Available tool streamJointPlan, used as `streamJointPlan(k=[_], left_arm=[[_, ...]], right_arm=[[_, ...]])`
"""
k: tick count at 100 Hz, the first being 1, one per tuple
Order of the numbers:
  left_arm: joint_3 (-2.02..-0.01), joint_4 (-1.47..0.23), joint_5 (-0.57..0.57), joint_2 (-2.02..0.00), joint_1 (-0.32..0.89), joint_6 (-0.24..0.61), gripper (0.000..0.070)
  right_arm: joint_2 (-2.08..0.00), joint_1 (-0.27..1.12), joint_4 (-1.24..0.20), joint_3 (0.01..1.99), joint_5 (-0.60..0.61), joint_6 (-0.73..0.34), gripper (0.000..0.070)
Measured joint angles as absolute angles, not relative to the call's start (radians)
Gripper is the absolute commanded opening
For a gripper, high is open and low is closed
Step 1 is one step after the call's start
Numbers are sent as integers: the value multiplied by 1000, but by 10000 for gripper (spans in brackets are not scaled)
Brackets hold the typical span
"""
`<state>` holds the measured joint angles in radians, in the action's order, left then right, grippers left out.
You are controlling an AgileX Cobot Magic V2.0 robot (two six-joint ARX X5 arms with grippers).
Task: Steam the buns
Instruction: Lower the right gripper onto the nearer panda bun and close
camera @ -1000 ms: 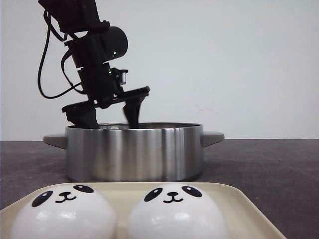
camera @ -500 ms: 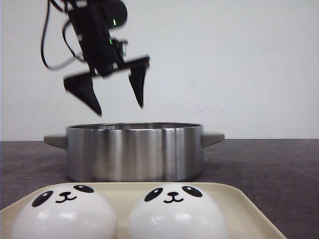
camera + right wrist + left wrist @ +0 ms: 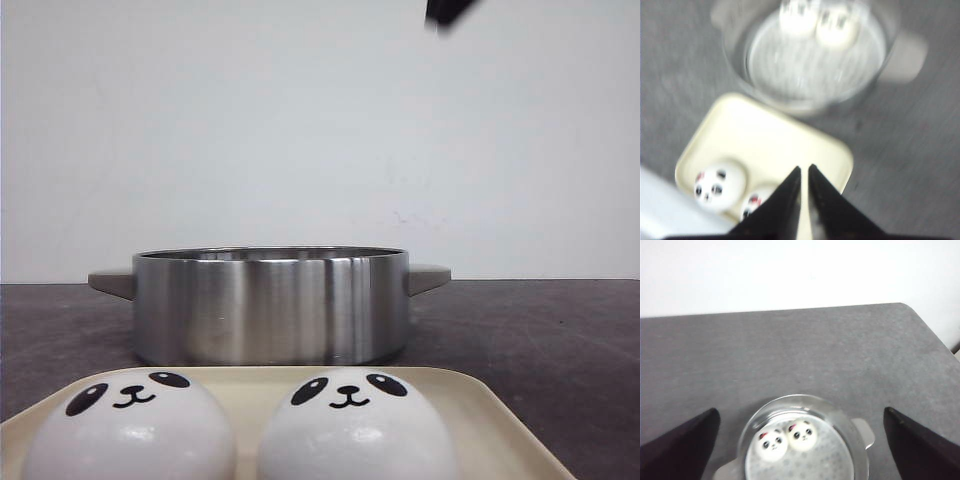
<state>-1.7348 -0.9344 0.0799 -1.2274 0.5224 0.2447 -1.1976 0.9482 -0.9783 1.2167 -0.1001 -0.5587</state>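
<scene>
Two white panda-faced buns (image 3: 130, 430) (image 3: 348, 428) sit side by side on a cream tray (image 3: 480, 410) at the front. Two more buns (image 3: 771, 442) (image 3: 801, 434) lie inside the steel pot (image 3: 270, 305), on its perforated floor. My left gripper (image 3: 801, 411) hangs high above the pot, open wide and holding nothing. In the blurred right wrist view, my right gripper (image 3: 804, 168) is shut and empty over the tray (image 3: 765, 135), next to its two buns (image 3: 720, 185) (image 3: 754, 204). The pot (image 3: 805, 55) lies beyond the tray.
The pot has a flat handle on each side (image 3: 428, 276) (image 3: 110, 283). A dark piece of an arm (image 3: 445, 12) pokes in at the top edge of the front view. The grey tabletop (image 3: 790, 350) ends at a white wall, with a corner (image 3: 902, 305).
My left gripper rose open from the pot's rim and went up out of the front view. A dark arm piece now shows at the top right. Pot, tray and buns stayed put.
</scene>
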Motion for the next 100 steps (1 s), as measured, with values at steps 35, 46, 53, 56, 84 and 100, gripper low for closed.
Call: streamJointPlan(k=[35,46,53,56,84,100], left_arm=[[-1734,-1129,81,-1040,522,227,636],[-1734,-1129,81,-1001,522,227,637],[-1734,-1130,81,-982,522,227,637],[-1734,-1130,81,-975,522,227,636],[-1734,-1140,81,-955,523,227,637],[-1734,-1148,81,-962,526,227,637]], right_arm=[[-1411,1043,-992,1186,76,-626,522],[-1476,1092,-1007,1186,79,-644,522],[-1510,1117,-1004,1186,79,-656,522],[-1524,1125,-1002,1186,79,-660,522],[-1620,1137,-983,1186,73,-682,522],[-1652,1138,-974,1186,57,-685,522]])
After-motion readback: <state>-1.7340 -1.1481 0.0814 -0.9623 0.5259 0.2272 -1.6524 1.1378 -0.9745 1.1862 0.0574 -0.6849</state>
